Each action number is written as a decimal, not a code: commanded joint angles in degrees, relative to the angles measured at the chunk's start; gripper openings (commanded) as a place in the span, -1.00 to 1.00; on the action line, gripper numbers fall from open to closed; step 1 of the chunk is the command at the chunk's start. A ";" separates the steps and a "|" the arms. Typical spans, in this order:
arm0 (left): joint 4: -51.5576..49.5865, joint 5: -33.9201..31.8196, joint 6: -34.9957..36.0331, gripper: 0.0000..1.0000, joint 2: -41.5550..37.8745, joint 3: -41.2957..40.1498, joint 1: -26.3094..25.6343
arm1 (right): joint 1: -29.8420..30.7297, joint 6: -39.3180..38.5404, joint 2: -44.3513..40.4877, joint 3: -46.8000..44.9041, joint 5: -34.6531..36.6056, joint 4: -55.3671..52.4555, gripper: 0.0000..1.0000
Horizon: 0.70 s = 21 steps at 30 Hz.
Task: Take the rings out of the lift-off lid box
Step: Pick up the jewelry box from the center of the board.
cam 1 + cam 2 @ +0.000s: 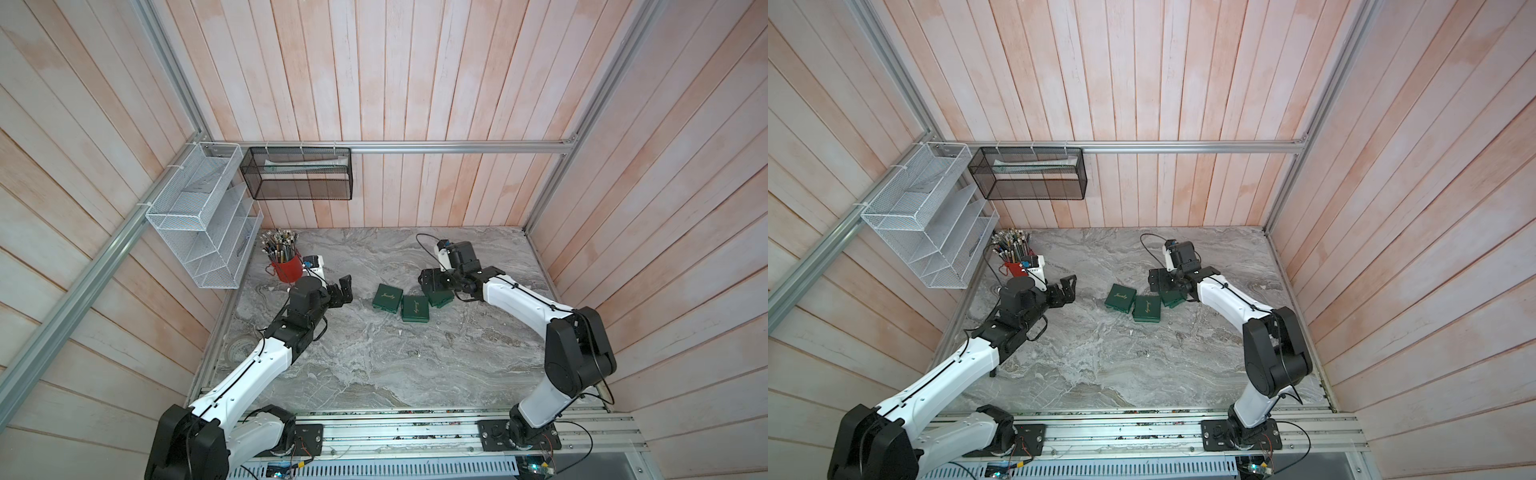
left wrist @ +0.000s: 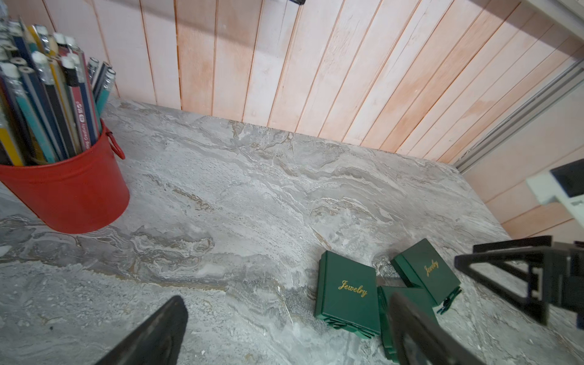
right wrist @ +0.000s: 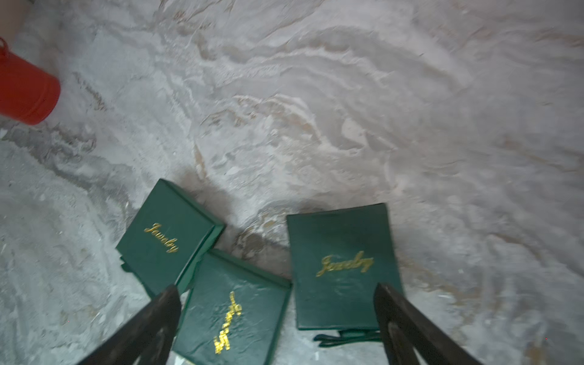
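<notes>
The right gripper is held released and empty, jaws spread wide, low over the table. Nearest beneath it lies the right-hand box, green, lid on, with a green ribbon bow projecting from under one edge. No rings are visible; they are judged to be shut inside, and which box holds them cannot be told. Lid removal is judged to be the step in hand. The lid should be gripped across two opposite side walls, above the seam only, and raised straight, so that the base is not carried up and nothing is spilled. The bow is to be kept clear of the jaws. The middle box lies just beside, so the free sides are preferred for jaw entry. The third box touches the middle one. Farther off, the left gripper hangs unclenched and empty, well apart; it should be brought in to pin the base. Beyond it stands the red bucket of pencils.
</notes>
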 commanded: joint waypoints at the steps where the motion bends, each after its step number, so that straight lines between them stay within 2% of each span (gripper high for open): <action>1: 0.67 1.67 -1.19 1.00 0.44 1.06 -0.14 | 1.78 4.59 2.26 1.60 -2.89 -5.79 0.95; 9: 1.80 1.50 -0.75 1.00 0.69 0.04 -0.21 | 5.36 6.97 8.09 3.67 -1.21 -9.30 0.93; 14: 1.82 1.49 -0.69 1.00 1.54 -0.24 -0.21 | 6.44 9.57 8.10 2.68 -2.40 -7.45 0.94; 21: 1.80 0.99 -0.83 1.00 1.88 -0.82 -0.21 | 8.04 9.48 9.14 2.75 1.57 -7.62 0.95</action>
